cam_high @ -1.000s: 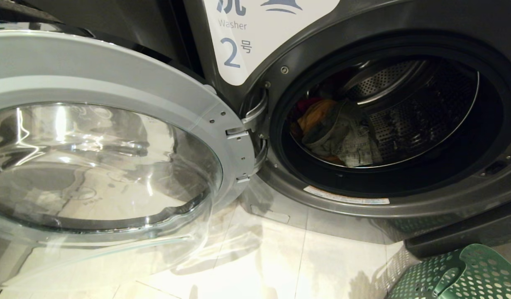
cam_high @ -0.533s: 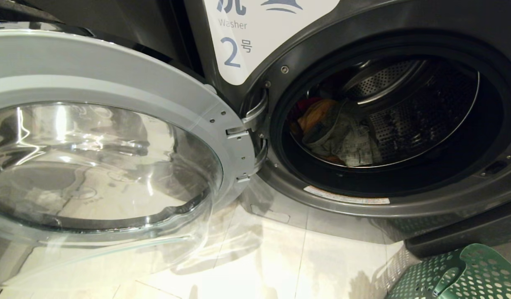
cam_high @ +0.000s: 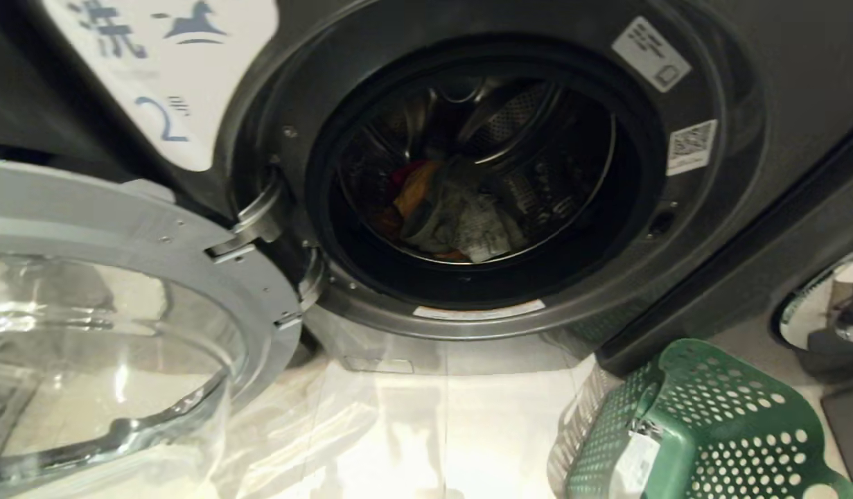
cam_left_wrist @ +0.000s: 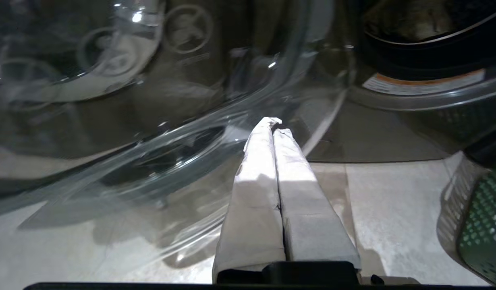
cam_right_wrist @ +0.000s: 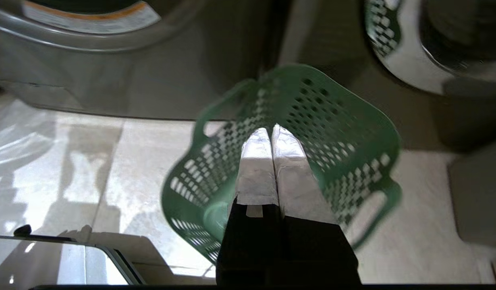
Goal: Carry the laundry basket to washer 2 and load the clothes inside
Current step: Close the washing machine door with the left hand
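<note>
The clothes (cam_high: 440, 211) lie soft and light in the drum of washer 2 (cam_high: 745, 229), centre frame. The basket (cam_high: 703, 430), lower right on the floor, looks empty, stiff and light; its cut-out handles suit a grip. The left gripper (cam_left_wrist: 274, 125) and right gripper (cam_right_wrist: 271, 131) are pressed closed, empty.

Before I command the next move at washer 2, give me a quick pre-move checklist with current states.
1. washer 2 door swung open: ok.
2. Clothes inside the drum: ok.
3. Laundry basket emptied: ok, nothing seen inside it.
4. Left gripper shut, nothing held, next to the door glass: ok.
5. Right gripper shut, nothing held, above the basket: ok.
6. Nothing hanging over the door seal: ok.
</note>
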